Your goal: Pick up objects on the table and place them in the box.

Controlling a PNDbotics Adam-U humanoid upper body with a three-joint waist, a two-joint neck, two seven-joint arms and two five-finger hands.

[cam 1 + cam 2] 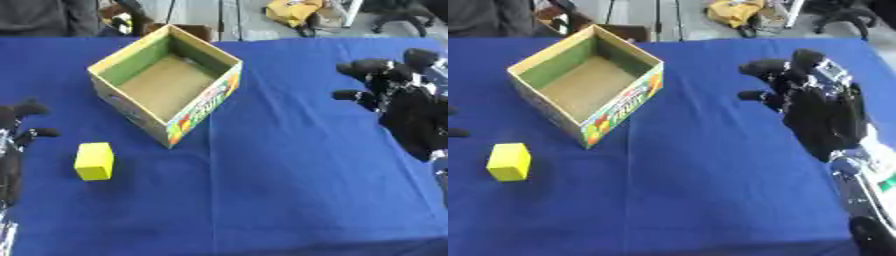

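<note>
Yellow block (pixel 94 161) lies just beside left hand (pixel 12 145), whose fingers (pixel 33 107) spread, holding nothing.

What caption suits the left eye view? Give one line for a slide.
Yellow block lies beside the empty open box on blue cloth, left robot hand nearest.

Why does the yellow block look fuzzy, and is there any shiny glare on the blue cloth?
Left eye view: the yellow block has soft, blurry edges, like the box. Right eye view: the blue cloth shows even light, no glare; the right hand looks smeared too.
</note>
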